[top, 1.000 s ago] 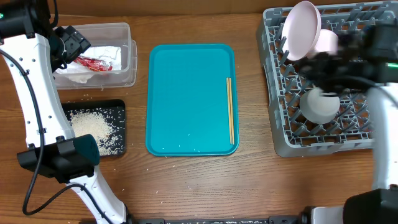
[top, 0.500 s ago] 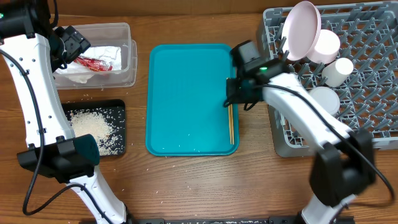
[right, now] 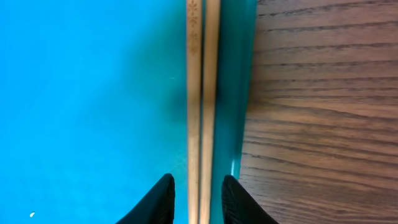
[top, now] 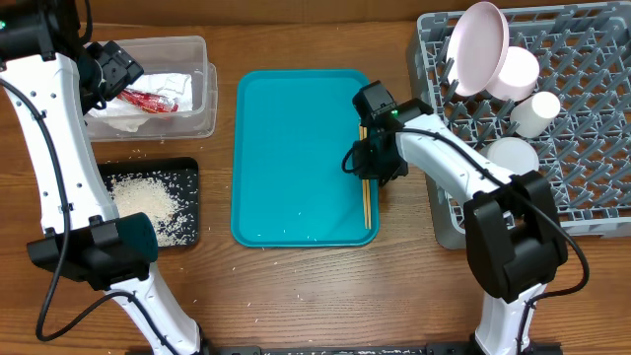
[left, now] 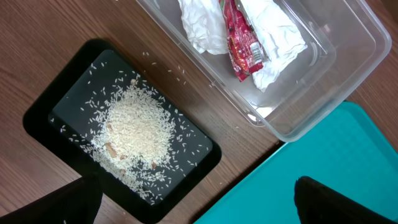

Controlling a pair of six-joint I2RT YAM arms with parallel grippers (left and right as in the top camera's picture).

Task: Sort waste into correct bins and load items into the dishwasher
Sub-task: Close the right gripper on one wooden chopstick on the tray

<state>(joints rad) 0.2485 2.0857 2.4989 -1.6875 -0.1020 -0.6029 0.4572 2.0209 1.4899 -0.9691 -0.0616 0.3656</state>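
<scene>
Reaching for the last loose item

The right gripper (right: 198, 202) hung with fingers apart astride the chopsticks (right: 202, 93), untouched along the right edge of the teal tray (top: 296, 158). Napkin (left: 273, 31) and wrapper (left: 239, 37) sat in the clear tub (left: 348, 68) at the table's far-left corner, rice (left: 134, 127) in the black tray (left: 43, 118), a pink plate (top: 478, 44) and cup (top: 537, 111) in the rack (top: 582, 197). The left gripper (top: 123, 69) was spread and empty. Stray rice by the black tray looked left to clear.
</scene>
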